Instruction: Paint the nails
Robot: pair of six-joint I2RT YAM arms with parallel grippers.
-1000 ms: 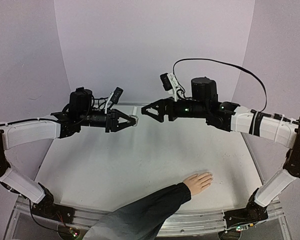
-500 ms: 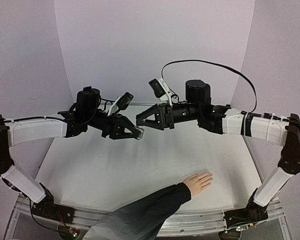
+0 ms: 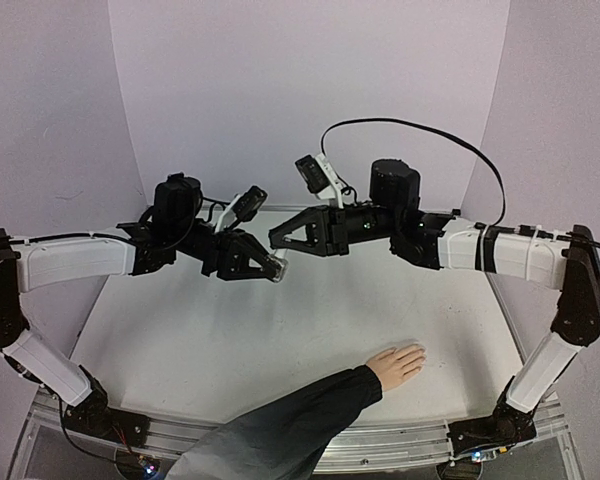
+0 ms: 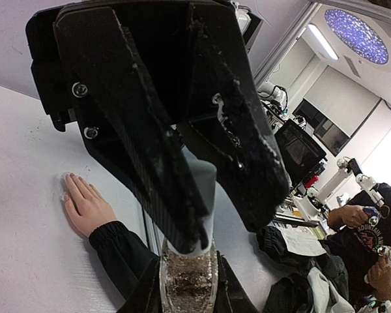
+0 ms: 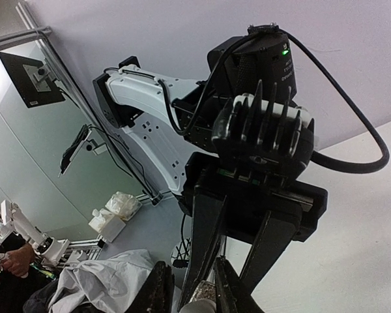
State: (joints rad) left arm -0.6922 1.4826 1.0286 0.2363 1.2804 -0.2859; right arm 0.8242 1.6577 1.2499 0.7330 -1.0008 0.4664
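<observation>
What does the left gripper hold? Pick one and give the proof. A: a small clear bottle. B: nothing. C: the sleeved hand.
A: the left gripper is shut on the small clear bottle, while the right gripper pinches its white cap.

And there's the hand [image 3: 397,364], pale and skin-coloured, lying flat and palm-down on the bench [image 3: 230,330], close to its near edge and right of its middle. Its outstretched fingers [image 3: 412,354] are slightly spread and point toward the bench's right side. The nails [image 3: 420,350] sit at those fingertips, tiny and facing up, too small to read any colour. A long black sleeve [image 3: 290,425] trails from the wrist over the bench's near edge.
</observation>
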